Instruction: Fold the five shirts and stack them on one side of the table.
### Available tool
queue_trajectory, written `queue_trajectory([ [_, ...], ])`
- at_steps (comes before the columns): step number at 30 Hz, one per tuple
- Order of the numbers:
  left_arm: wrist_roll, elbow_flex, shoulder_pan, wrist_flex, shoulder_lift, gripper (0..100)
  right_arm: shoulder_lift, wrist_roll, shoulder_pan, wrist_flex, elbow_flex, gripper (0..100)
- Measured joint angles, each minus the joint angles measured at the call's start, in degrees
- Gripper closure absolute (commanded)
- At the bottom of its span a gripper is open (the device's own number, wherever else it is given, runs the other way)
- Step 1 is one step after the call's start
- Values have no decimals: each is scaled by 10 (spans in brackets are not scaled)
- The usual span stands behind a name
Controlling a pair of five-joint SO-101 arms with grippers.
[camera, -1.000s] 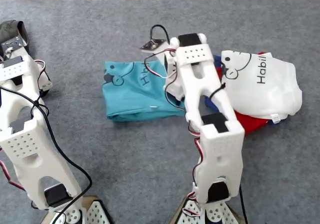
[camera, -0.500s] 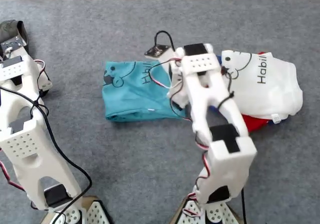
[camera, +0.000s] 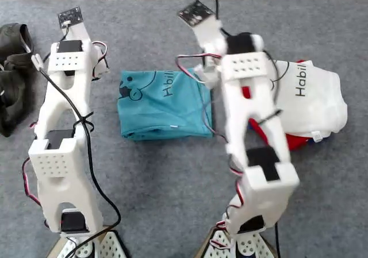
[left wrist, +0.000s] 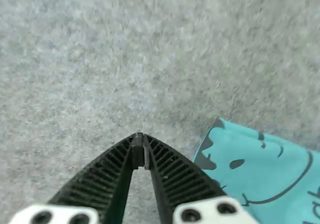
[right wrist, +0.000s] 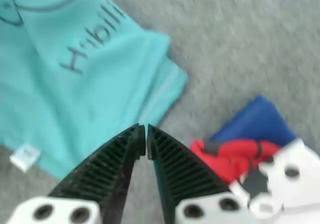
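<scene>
One folded shirt: the teal shirt [camera: 161, 106] lies flat on the table [camera: 172, 189] between the two arms, its long axis running left to right.
Stack: to its right sit a white shirt [camera: 310, 97] on top of a red shirt [camera: 284, 140], with a blue shirt [right wrist: 260, 119] poking out underneath; the teal shirt's right edge is just beside this pile, with a strip of table between.
Right gripper [right wrist: 145, 134]: fingertips pressed together and holding nothing, above the teal shirt's right hem near its far corner; it does not touch the cloth.
Left gripper [left wrist: 140, 156]: also closed and empty, above bare table just left of the teal shirt's far-left corner, the one with the printed face.
Dark shirt [camera: 12, 85]: crumpled and unfolded at the far-left edge, well apart from the pile and left of the left arm [camera: 57, 131].
Deciding relation: the teal shirt lies between its goal on the right and the left gripper; the right arm [camera: 253, 114] is the nearer one to both the shirt's right edge and the stack.
Judgement: moving the teal shirt means carrying it rightward along its own long axis, probably with each gripper taking one far corner.
Remaining: the dark shirt falls to the left arm.
</scene>
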State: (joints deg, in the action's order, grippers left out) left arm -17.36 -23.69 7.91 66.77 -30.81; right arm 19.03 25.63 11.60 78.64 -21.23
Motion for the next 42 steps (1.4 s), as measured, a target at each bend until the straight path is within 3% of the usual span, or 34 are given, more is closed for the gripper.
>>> queue_trajectory([
  [8, -28, 65, -7, -78, -4, 970, 223, -31, 32, -17, -181, 980],
  [15, -18, 116, 4, -140, -9, 970, 376, -31, -23, 27, -331, 980],
  [24, -18, 80, 20, -106, 5, 970, 470, -11, -51, 164, -541, 981],
  [31, -18, -47, -76, -65, 25, 970, 477, -11, -55, 219, -697, 981],
  [36, -18, -54, -103, -88, -33, 970, 477, -15, -58, 222, -707, 985],
  [42, -18, -54, -102, -89, -111, 970, 439, -72, -77, 224, -622, 985],
])
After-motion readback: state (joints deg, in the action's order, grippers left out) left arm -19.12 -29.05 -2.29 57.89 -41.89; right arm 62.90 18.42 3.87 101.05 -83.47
